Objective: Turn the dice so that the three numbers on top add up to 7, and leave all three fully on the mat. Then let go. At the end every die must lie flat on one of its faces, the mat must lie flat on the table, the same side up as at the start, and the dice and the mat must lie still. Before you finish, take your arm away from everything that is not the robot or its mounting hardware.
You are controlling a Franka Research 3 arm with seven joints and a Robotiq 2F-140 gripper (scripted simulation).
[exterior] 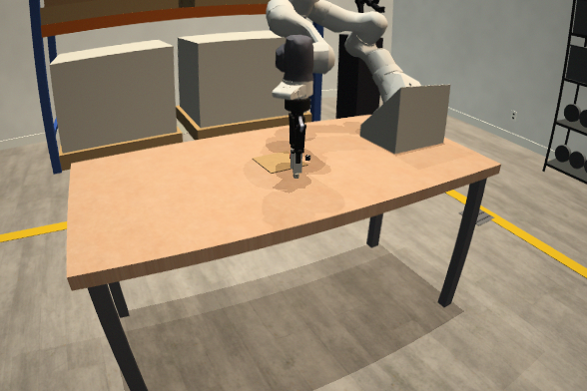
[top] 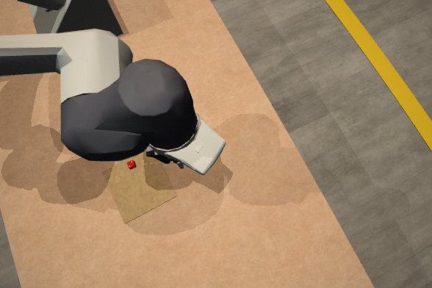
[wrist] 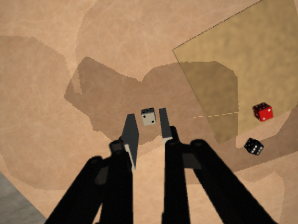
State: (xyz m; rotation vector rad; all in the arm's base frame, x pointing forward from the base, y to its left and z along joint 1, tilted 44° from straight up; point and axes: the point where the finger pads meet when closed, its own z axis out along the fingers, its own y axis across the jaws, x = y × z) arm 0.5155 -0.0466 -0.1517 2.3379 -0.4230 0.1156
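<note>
White die (wrist: 148, 117): a cube with no long axis; its broad pale face shows two pips set diagonally, and a narrow dark side face runs along its upper edge in the wrist view. Its sides run roughly in line with the finger pads. Red die (top: 131, 164) (wrist: 262, 112): bright face turned slightly askew to the pads. Black die (exterior: 307, 158) (wrist: 254, 146): rotated well out of line with them, several white pips showing.

Hard to make out: the pip counts of the red and black dice are too small to read surely; in the top view the arm (top: 154, 103) covers the white and black dice, a corner of the mat (top: 141, 195) (exterior: 270, 162) (wrist: 250, 60) and most of the gripper (top: 165, 158) (exterior: 296, 167) (wrist: 148, 121).

Position: the white die lies off the mat, centred between the fingertips, with space either side. The gripper is narrowly open, holding nothing. Rightward of it in the wrist view, the red die rests on the mat near its edge, the black die just off it
</note>
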